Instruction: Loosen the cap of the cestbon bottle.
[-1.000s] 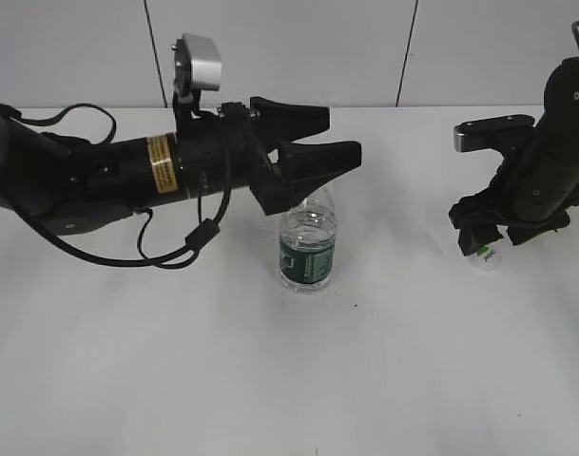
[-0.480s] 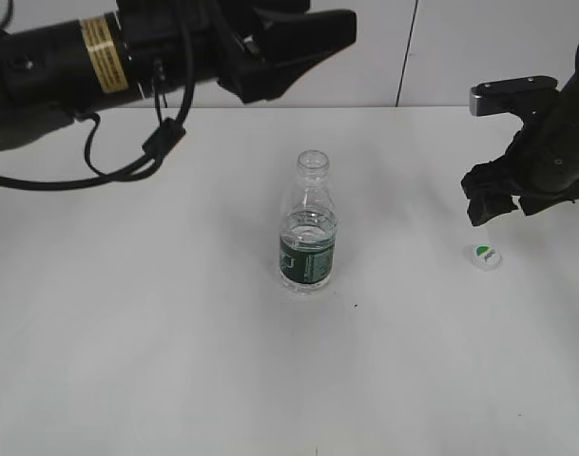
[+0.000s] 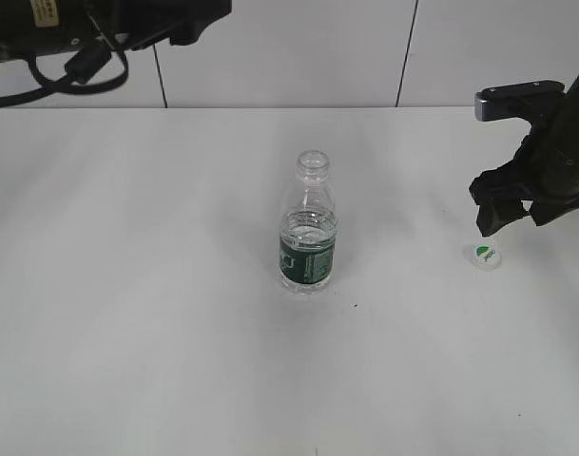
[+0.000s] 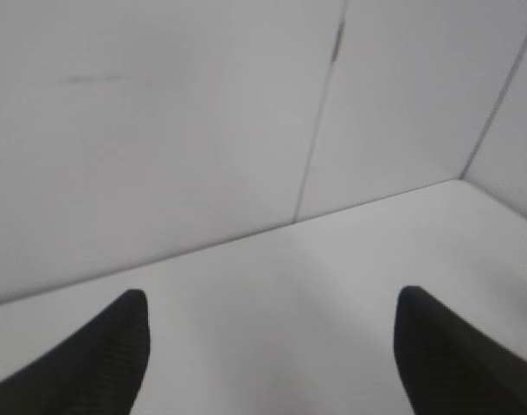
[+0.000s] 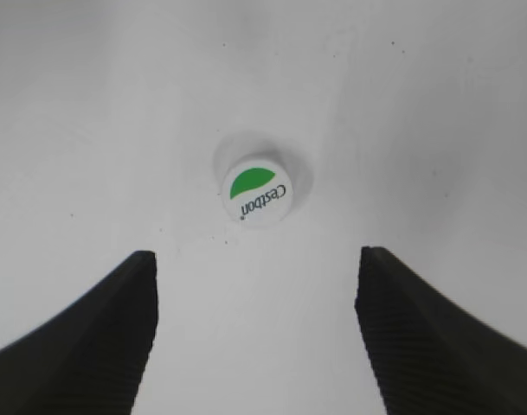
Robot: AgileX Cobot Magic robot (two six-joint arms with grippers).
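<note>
The cestbon bottle (image 3: pixel 309 233) stands upright in the middle of the white table, clear with a dark green label, its neck open and capless. The white cap (image 3: pixel 485 256) with a green mark lies on the table at the right, apart from the bottle; it also shows in the right wrist view (image 5: pixel 257 193). My right gripper (image 3: pixel 503 211) hangs open and empty just above the cap; its jaws (image 5: pixel 256 259) are wide apart. My left gripper (image 4: pixel 270 298) is open and empty, raised high at the far left; only part of its arm (image 3: pixel 99 24) shows in the exterior view.
The white table (image 3: pixel 175 361) meets a pale panelled wall (image 3: pixel 289 47) at the back. Cables hang from the left arm at the top left corner.
My left arm has lifted away from the bottle, up and to the left, almost out of the exterior view. My right gripper has risen off the cap, leaving it on the table.
</note>
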